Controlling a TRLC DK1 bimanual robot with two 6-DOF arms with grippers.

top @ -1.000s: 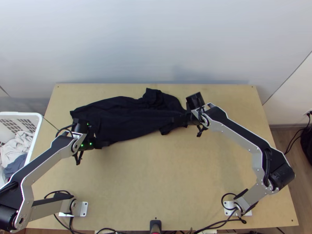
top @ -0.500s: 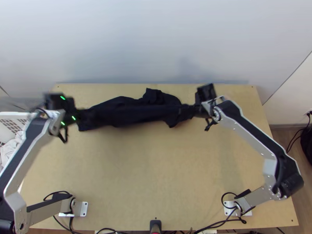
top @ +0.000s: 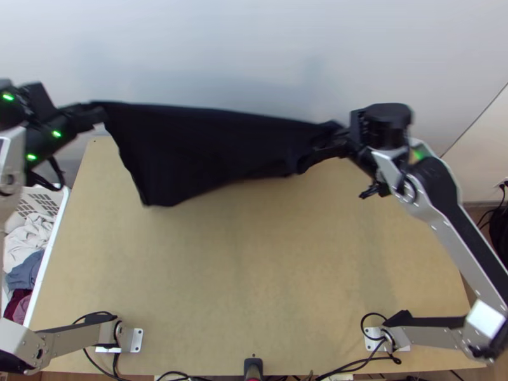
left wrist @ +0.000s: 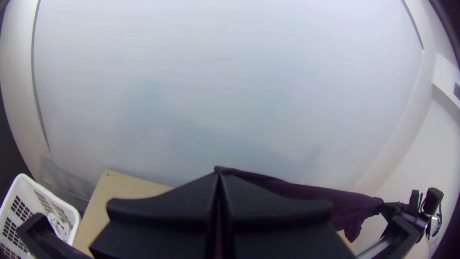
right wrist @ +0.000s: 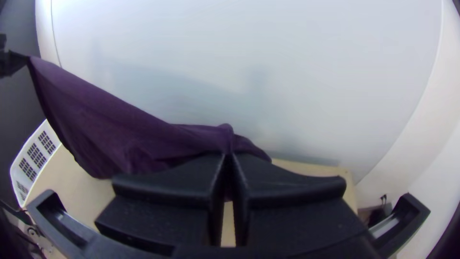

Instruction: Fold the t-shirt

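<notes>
Top view: a black t-shirt point(top: 203, 152) hangs across the upper frame, clamped by the left gripper point(top: 96, 115) and right gripper point(top: 331, 143); a laundry basket point(top: 49, 254) holding clothes point(top: 25, 272) stands at left, beside the wooden table point(top: 254, 273).

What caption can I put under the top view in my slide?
The left gripper and the right gripper hold a dark t-shirt stretched between them over a light wooden table.
</notes>
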